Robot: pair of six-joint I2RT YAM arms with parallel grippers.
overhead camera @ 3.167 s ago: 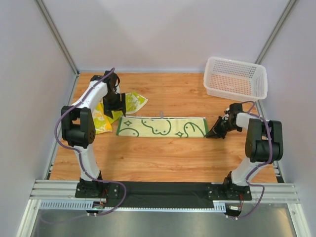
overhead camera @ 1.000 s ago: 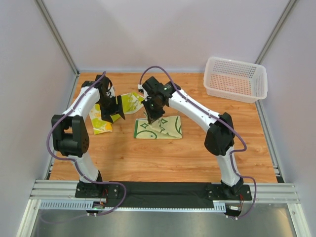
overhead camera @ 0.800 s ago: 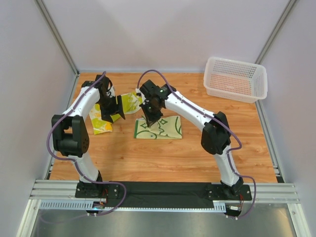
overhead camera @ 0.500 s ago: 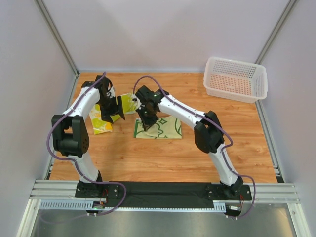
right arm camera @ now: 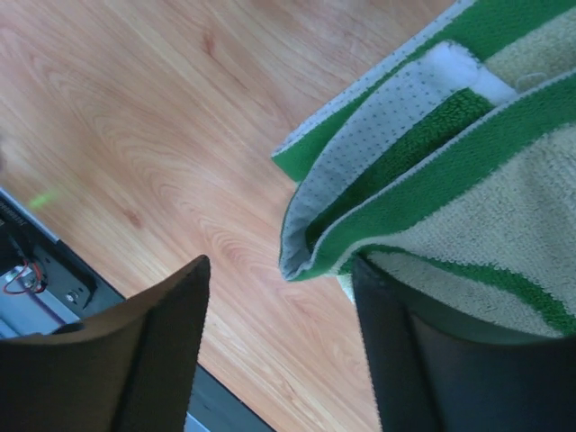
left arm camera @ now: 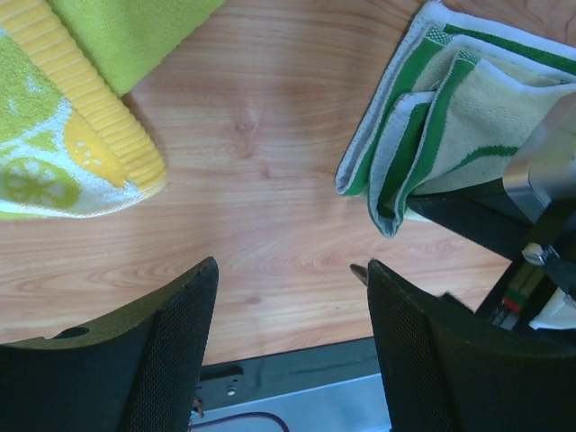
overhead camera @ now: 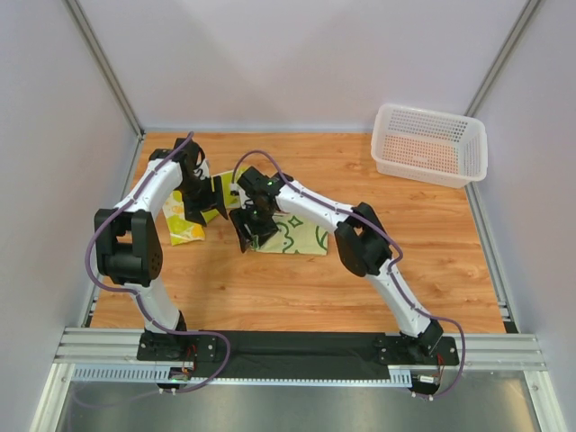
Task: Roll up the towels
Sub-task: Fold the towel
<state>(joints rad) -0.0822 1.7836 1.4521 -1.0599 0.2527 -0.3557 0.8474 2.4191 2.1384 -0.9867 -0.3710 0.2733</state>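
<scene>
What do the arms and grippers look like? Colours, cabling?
The left arm and right arm have white tubular links, bulky black joint housings and a purple cable looping alongside. The left gripper and right gripper have broad, black, curved fingers.

My right arm reaches across the wooden table (overhead camera: 297, 292) to the left, and my right gripper (overhead camera: 245, 232) sits at the left end of the folded cream towel with green figures (overhead camera: 301, 237), touching it, though from above I cannot tell how its jaws stand. My left gripper (overhead camera: 214, 200) hangs just beside it, over the edge of the crumpled yellow and lime towels (overhead camera: 184, 228) at the table's left side. A white mesh basket (overhead camera: 430, 144) stands at the far right corner, well apart from both.
</scene>
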